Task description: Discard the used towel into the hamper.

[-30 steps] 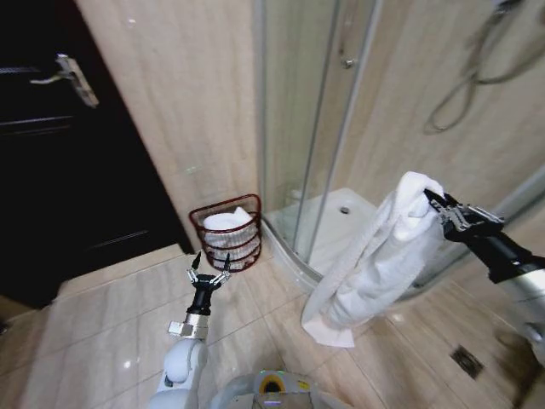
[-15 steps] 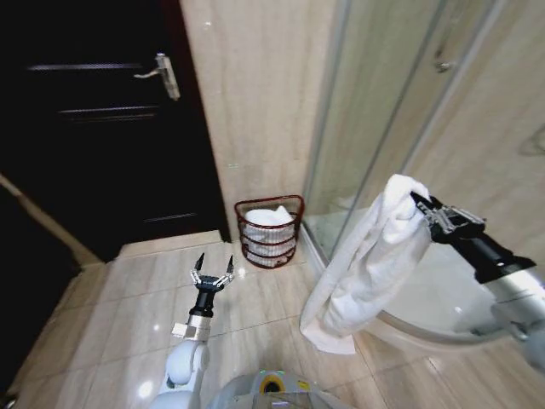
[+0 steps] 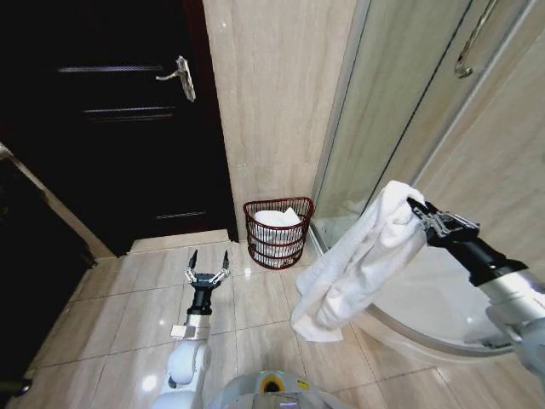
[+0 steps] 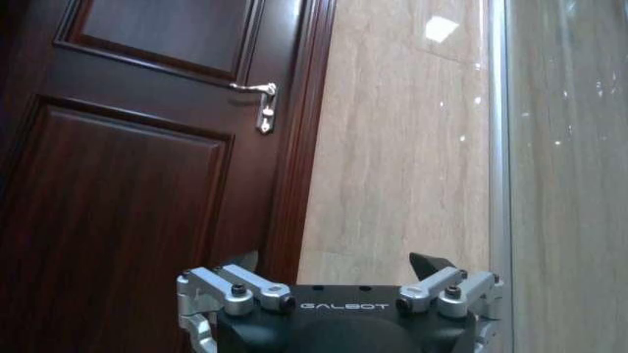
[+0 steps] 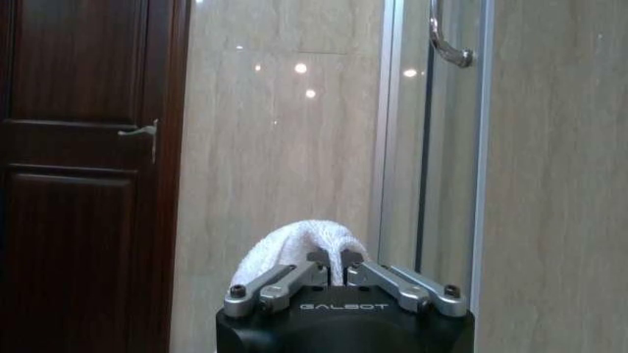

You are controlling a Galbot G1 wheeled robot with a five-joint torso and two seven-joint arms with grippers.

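A white towel [image 3: 362, 260] hangs in long folds from my right gripper [image 3: 415, 209], which is shut on its top edge at the right of the head view. The right wrist view shows the towel [image 5: 299, 246] bunched between the closed fingers. The hamper [image 3: 278, 232], a dark reddish-brown wire basket holding white cloth, stands on the floor against the beige wall, to the left of and beyond the towel. My left gripper [image 3: 209, 264] is held low over the floor tiles, short of the hamper and to its left, open and empty, as the left wrist view [image 4: 334, 265] also shows.
A dark wooden door [image 3: 111, 128] with a metal handle [image 3: 182, 76] fills the left. A glass shower enclosure [image 3: 400, 111] and its curved white base [image 3: 426, 328] take up the right. Glossy beige floor tiles [image 3: 128, 307] lie open in front of the hamper.
The whole head view has swung left: the door has come further into view and the hamper now sits nearer the middle. The towel stays held in my right gripper; the left arm keeps its pose.
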